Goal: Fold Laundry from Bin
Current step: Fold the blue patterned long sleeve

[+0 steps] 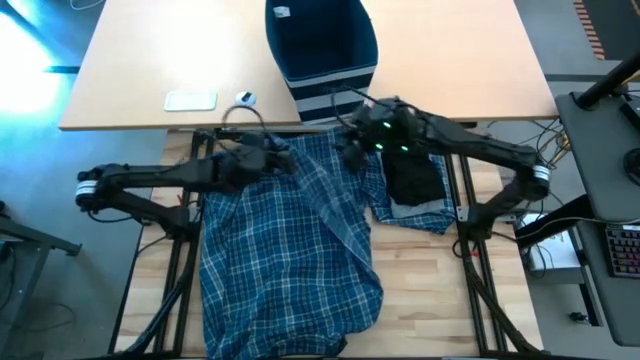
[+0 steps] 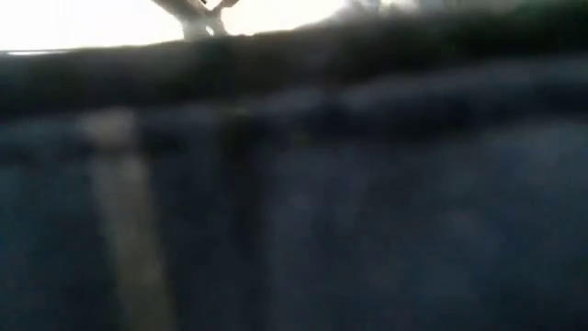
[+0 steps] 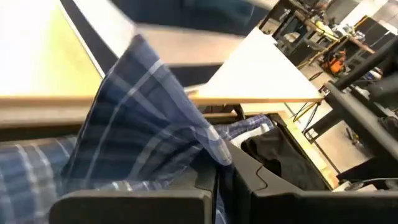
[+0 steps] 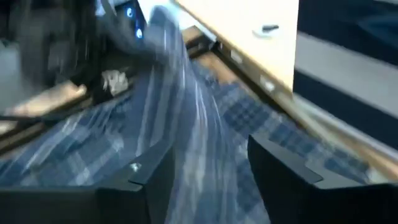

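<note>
Plaid garment [image 1: 285, 250] fills the lower centre of the high view; bin [image 1: 322, 45] at top centre. Left gripper [image 1: 283, 160] pinches the plaid's top edge. Right gripper [image 1: 352, 150] stands parted over a fold. We should tension corners evenly before flattening.

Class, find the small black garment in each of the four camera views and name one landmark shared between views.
High view: black garment right of centre, under the right arm.
Low view: cannot tell; cloth blocks the lens.
Left wrist view: lower right, beyond the fingers.
Right wrist view: not in it.
Shared landmark: plaid garment, also and.
</note>
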Robot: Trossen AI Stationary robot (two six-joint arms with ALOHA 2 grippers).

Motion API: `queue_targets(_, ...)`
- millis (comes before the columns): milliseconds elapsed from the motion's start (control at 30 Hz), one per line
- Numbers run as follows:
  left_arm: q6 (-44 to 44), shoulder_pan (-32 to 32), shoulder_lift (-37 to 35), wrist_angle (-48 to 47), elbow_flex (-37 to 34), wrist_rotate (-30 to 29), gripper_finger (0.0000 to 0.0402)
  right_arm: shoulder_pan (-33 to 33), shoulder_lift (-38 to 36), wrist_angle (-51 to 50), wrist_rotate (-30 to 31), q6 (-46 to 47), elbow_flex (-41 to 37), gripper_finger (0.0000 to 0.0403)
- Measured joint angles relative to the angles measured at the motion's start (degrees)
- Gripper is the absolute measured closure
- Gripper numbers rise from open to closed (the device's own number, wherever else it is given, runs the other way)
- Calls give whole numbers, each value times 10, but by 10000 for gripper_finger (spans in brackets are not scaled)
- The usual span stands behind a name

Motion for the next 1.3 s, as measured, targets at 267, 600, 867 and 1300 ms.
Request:
queue_targets(267, 50, 0, -133, -106, 3, -3, 401, 193, -50, -165, 133, 131, -9, 186)
queue_targets(600, 104, 1, -193, -204, 3, -3, 402, 408, 67, -202, 132, 513, -50, 169)
queue_targets(867, 127, 1, -195, -204, 3, -3, 402, 488, 154, -203, 62, 694, -52, 97)
queue_targets(1300, 120, 1, -194, -202, 2, -3, 402, 481, 172, -21, 41, 703, -170, 151)
